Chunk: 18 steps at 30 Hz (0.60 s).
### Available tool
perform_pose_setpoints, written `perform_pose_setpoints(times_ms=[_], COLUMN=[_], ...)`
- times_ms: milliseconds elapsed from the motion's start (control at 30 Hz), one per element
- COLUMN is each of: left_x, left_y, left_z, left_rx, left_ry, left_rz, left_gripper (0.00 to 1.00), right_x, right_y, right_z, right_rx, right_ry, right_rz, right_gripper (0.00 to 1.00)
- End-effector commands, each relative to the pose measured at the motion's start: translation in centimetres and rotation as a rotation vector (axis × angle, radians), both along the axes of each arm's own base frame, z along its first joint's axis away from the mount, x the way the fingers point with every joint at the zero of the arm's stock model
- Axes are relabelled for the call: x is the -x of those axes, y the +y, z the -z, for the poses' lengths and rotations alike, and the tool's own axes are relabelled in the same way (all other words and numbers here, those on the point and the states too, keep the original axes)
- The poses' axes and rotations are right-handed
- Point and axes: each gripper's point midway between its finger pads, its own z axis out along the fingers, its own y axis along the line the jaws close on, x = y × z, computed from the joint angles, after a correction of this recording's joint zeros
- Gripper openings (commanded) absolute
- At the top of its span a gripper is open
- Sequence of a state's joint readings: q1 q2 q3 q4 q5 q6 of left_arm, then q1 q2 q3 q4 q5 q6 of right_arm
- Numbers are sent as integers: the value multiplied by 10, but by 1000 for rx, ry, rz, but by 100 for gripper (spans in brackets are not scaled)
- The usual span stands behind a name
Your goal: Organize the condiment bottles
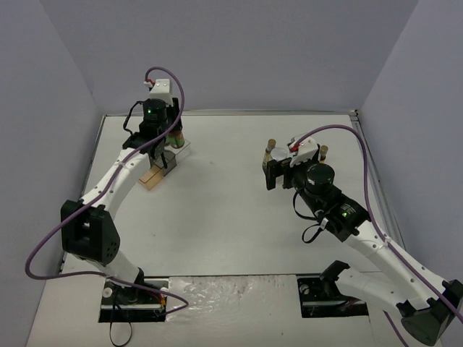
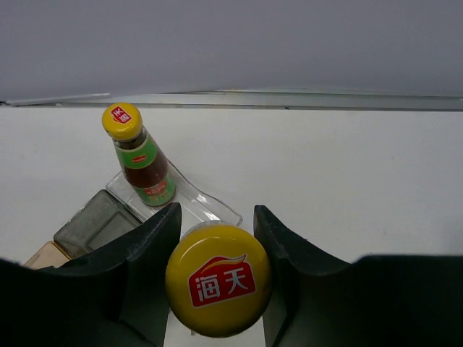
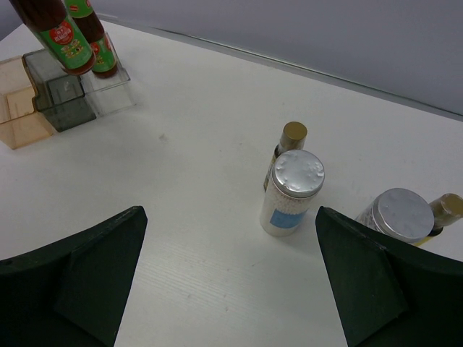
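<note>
My left gripper [image 2: 217, 214] is shut on a yellow-capped sauce bottle [image 2: 218, 280], held over the tinted plastic tray [image 2: 94, 224]. The second yellow-capped sauce bottle [image 2: 141, 155] stands upright in the tray's clear end compartment. Both show at the top left of the right wrist view, the held bottle [image 3: 56, 35] tilted beside the standing bottle [image 3: 98, 45]. My right gripper [image 3: 230, 217] is open and empty above bare table. Ahead of it stand a silver-lidded pale jar [image 3: 291, 191], a brown-capped bottle [image 3: 292, 136] just behind it, another jar [image 3: 401, 215] and another brown-capped bottle [image 3: 448, 206].
The tray [image 1: 152, 178] lies at the far left of the table with clear, grey and orange compartments in a row. Grey walls enclose the table on three sides. In the top view the right gripper [image 1: 278, 173] partly hides the jars; two brown caps [image 1: 271, 143] show.
</note>
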<state>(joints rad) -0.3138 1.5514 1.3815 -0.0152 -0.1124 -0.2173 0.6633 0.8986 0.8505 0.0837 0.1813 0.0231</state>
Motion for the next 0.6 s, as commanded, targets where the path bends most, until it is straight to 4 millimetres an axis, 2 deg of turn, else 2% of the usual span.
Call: perform_pose_setpoints(times_ms=[0, 33, 100, 267, 433, 567], left_x=[-39, -40, -52, -74, -81, -80], left_y=[23, 23, 34, 45, 49, 53], left_z=[-61, -69, -69, -57, -54, -53], left_rx=[43, 49, 55, 62, 97, 120], left_ry=[-171, -187, -194, -210, -229, -243], left_rz=[-113, -116, -176, -261, -311, -338], left_gripper=[0, 0, 0, 0, 0, 0], right_x=[-5, -5, -6, -7, -6, -6], right_y=[1, 2, 1, -1, -2, -3], right_z=[-19, -18, -18, -16, -9, -6], right_rx=[-38, -38, -34, -31, -29, -31], right_ry=[-55, -54, -53, -50, -35, -27], right_rz=[-4, -5, -4, -6, -2, 0], right_gripper=[100, 100, 100, 100, 100, 100])
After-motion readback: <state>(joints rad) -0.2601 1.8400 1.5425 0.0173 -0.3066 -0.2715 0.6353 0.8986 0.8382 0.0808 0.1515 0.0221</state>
